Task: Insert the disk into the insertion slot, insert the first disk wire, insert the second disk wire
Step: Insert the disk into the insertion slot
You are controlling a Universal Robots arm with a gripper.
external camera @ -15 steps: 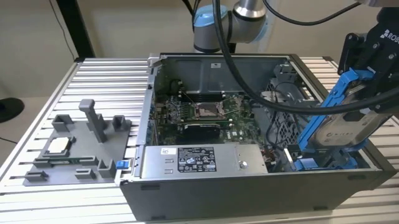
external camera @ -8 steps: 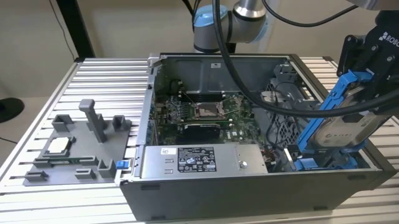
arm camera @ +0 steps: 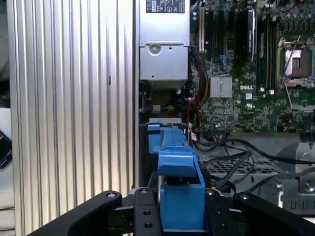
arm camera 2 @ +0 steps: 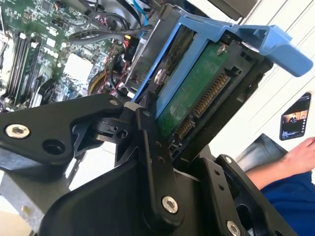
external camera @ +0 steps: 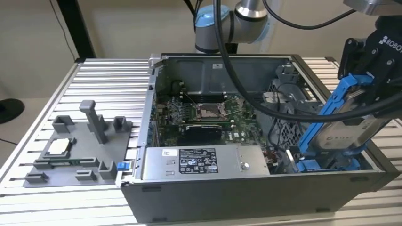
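Note:
My gripper (external camera: 363,82) is shut on the disk (external camera: 342,134), a silver-grey drive in a bright blue frame. It holds the disk tilted over the front corner of the open computer case, at the exterior view's right. The disk's lower end reaches down toward the blue rails of the insertion slot (external camera: 320,165). In the second wrist view the gripper (arm camera 2: 189,147) clamps the frame, and the disk's green circuit board (arm camera 2: 197,93) and connector face the camera. The first wrist view shows the gripper (arm camera: 181,216) with the blue frame (arm camera: 179,191) between its black fingers (arm camera: 145,216). I cannot tell which of the loose cables are the disk wires.
A grey labelled power-supply box (external camera: 204,162) sits at the case front, with the motherboard (external camera: 201,113) behind it. A perforated metal cage (external camera: 289,122) and dark cables (arm camera: 231,147) lie beside the slot. A grey fixture (external camera: 75,150) stands on the ribbed table. A person's arm (arm camera 2: 290,167) is nearby.

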